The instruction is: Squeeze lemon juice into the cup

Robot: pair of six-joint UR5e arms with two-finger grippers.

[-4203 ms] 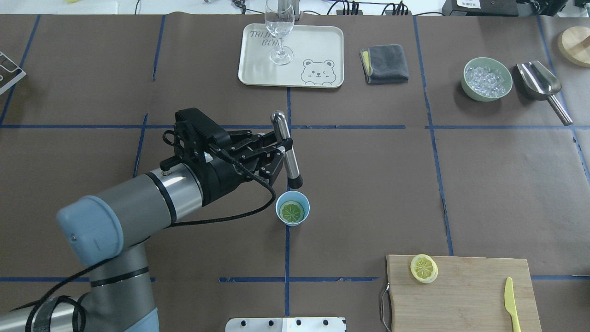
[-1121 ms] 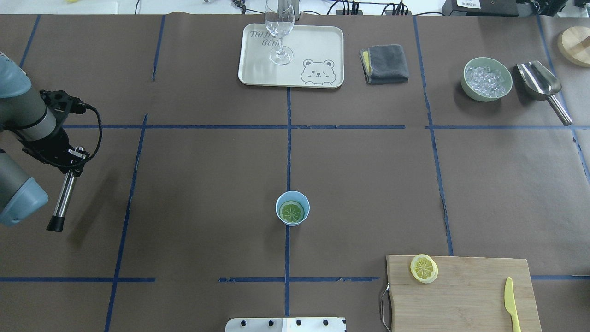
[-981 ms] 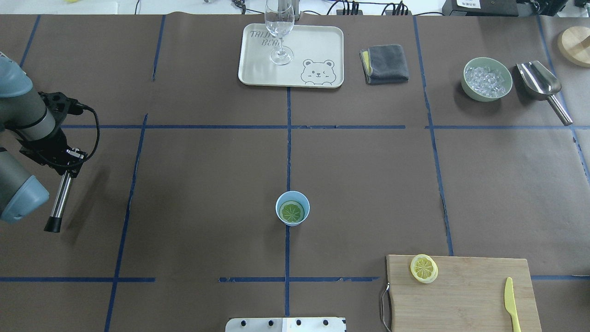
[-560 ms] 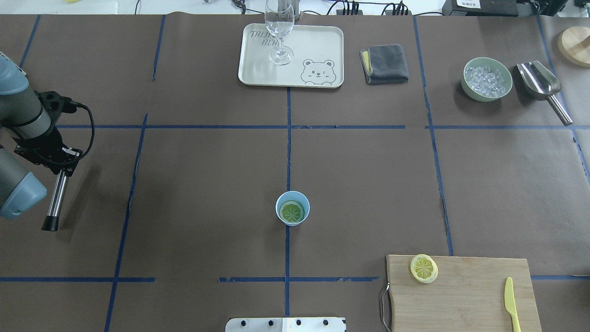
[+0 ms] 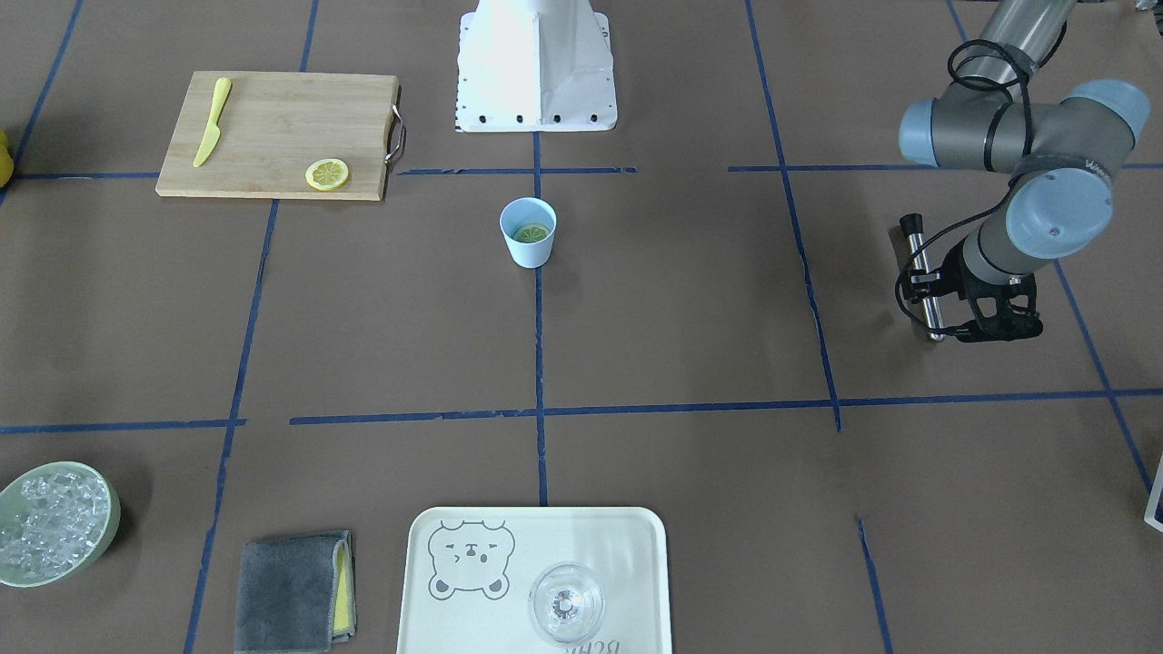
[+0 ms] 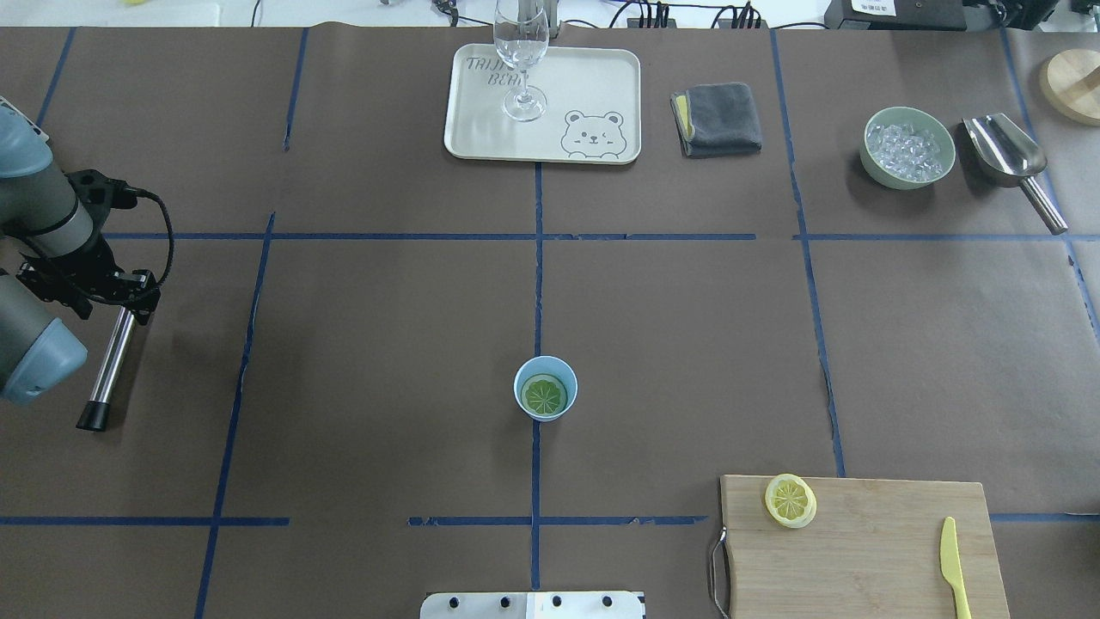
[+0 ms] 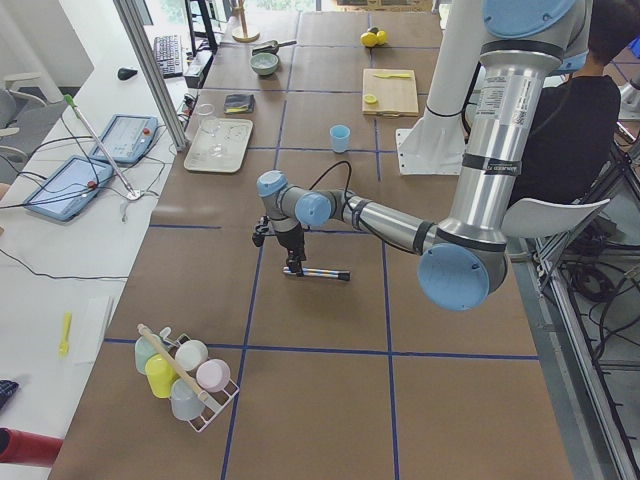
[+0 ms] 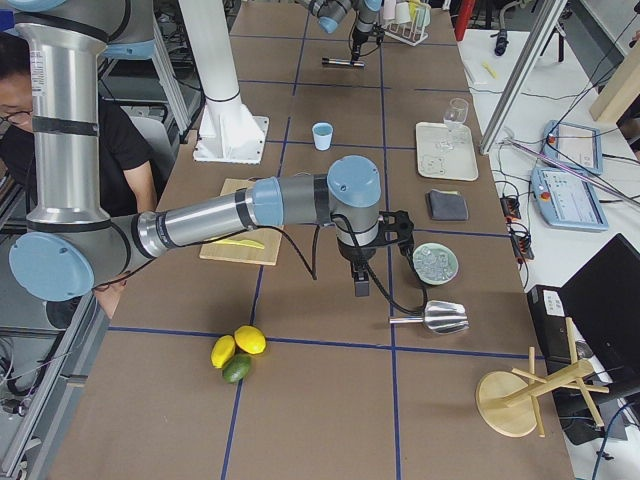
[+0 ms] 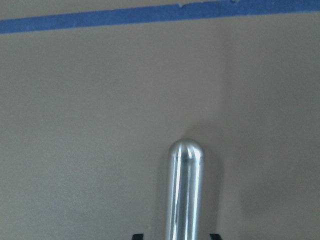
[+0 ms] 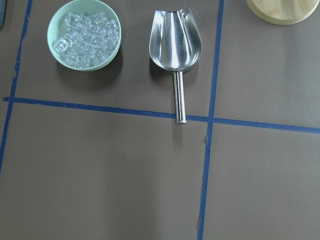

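Observation:
The pale blue cup (image 6: 545, 389) stands at the table's middle, also in the front view (image 5: 528, 232). One lemon slice (image 6: 545, 395) lies flat inside it. A second lemon slice (image 6: 791, 499) lies on the cutting board (image 6: 859, 550). My left gripper (image 6: 123, 303) is at the table's far left end, far from the cup, opening to let go of a metal rod (image 6: 107, 365) with a black tip, low and nearly flat over the table. The left wrist view shows the rod's rounded end (image 9: 184, 195). My right gripper (image 8: 360, 288) shows only in the exterior right view; it is empty, but I cannot tell whether it is open.
A bear tray (image 6: 593, 94) with a wine glass (image 6: 521, 52) stands at the back. A grey cloth (image 6: 718, 119), a green ice bowl (image 6: 908, 146) and a metal scoop (image 6: 1010, 159) lie back right. A yellow knife (image 6: 952, 567) lies on the board. A cup rack (image 7: 185, 375) is beyond my left gripper.
My left arm has carried the rod from just above the cup to the far left end of the table. In the last second it only shifted slightly. The cup and slices have not moved.

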